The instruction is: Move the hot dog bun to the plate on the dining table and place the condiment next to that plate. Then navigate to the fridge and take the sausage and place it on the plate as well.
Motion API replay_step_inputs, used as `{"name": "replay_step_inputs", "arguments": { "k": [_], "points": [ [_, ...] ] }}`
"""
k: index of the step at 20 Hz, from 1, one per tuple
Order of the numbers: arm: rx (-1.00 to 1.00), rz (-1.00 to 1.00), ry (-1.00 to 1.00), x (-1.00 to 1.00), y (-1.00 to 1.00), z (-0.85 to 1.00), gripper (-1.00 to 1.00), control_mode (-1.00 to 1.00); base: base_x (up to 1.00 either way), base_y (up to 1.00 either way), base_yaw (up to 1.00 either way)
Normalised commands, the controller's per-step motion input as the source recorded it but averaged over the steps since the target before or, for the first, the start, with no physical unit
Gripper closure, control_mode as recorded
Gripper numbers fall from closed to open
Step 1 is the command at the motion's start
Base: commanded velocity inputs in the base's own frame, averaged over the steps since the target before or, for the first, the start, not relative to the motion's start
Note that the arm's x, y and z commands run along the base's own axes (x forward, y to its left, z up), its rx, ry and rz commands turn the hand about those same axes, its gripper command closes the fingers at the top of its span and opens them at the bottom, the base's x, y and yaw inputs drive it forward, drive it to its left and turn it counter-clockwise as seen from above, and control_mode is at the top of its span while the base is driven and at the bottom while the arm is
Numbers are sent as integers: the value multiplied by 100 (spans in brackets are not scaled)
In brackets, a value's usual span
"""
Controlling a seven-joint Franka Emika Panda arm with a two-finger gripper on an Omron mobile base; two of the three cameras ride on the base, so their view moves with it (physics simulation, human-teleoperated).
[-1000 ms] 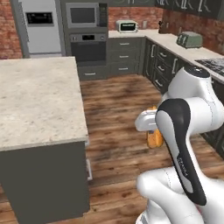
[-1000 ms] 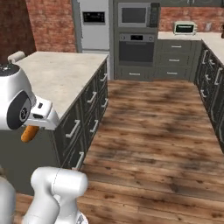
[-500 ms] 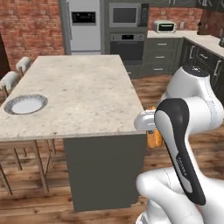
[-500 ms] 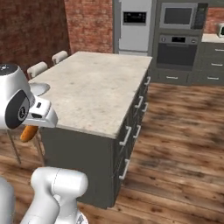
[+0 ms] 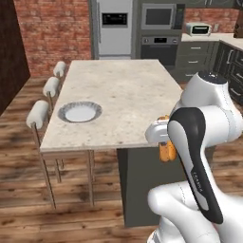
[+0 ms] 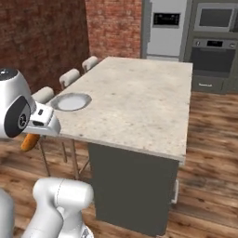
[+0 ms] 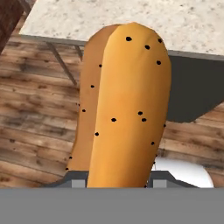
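Your base has driven on over the last second, so the whole scene has swung round: a moment ago both base cameras looked past the desk's corner at floor and ovens, and now the dining table, the desk (image 5: 123, 90) of this task, lies broad in front of you, with its stools (image 5: 38, 114) along the left edge. That shift is the camera's, not the things'.

What it brings is the plate (image 5: 79, 112), grey-rimmed and white in the middle, sitting near the desk's near left corner, close to the stool-side edge. In the right base view the same plate (image 6: 70, 101) sits just beyond the robot's wrist.

The hot dog bun (image 7: 124, 105) has not changed its place relative to the hand. Your jaws are clamped on its lower end, and it stands up along them in the hand view. From the left base camera the hot dog bun (image 5: 165, 150) shows as an orange patch beside the forearm, off the desk's near edge and below its top, over the floor.

So you are in the carrying leg, with the base still driving to its place at the desk. I judge the base must next drive on round the desk's corner towards the plate, the bun held as it is. The fridge (image 5: 113, 28) stands beyond the far end, for later.
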Motion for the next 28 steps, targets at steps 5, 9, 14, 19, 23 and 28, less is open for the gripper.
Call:
{"name": "replay_step_inputs", "arguments": {
  "k": [5, 9, 14, 19, 23, 28],
  "points": [
    [0, 0, 0, 0, 0, 0, 100, 100, 52, 100, -21],
    [0, 0, 0, 0, 0, 0, 100, 100, 62, 100, -29],
    [0, 0, 0, 0, 0, 0, 100, 100, 54, 93, -40],
    [0, 0, 0, 0, 0, 0, 100, 100, 13, 83, -47],
    [0, 0, 0, 0, 0, 0, 100, 100, -4, 89, -45],
    [0, 0, 0, 0, 0, 0, 100, 100, 5, 90, -48]
  ]
}}
